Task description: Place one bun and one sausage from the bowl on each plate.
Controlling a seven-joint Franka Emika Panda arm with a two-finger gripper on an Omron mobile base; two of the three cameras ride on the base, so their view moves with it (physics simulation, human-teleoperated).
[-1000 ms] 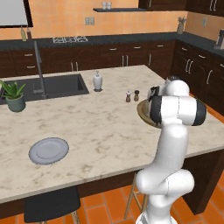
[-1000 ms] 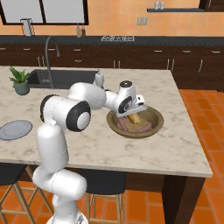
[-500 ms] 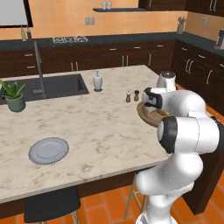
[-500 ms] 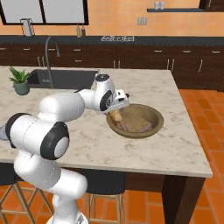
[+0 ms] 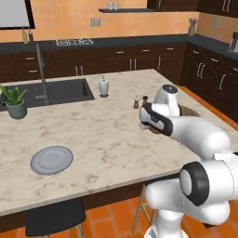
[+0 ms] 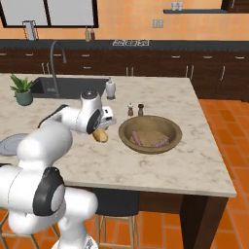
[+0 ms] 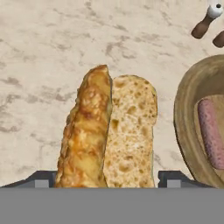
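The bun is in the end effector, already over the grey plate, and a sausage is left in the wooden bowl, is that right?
Not over the plate. The right base view shows the bun in the end effector just beside the wooden bowl, far from the grey plate. A sausage does remain in the bowl.

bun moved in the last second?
Yes. The bun, held in the end effector, has left the bowl and now hangs over the counter to the bowl's left in the right base view, toward the plate.

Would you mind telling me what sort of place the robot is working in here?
A rendered home kitchen, most likely: a marble-look island counter with a sink and tall faucet, dark cabinets along the walls.
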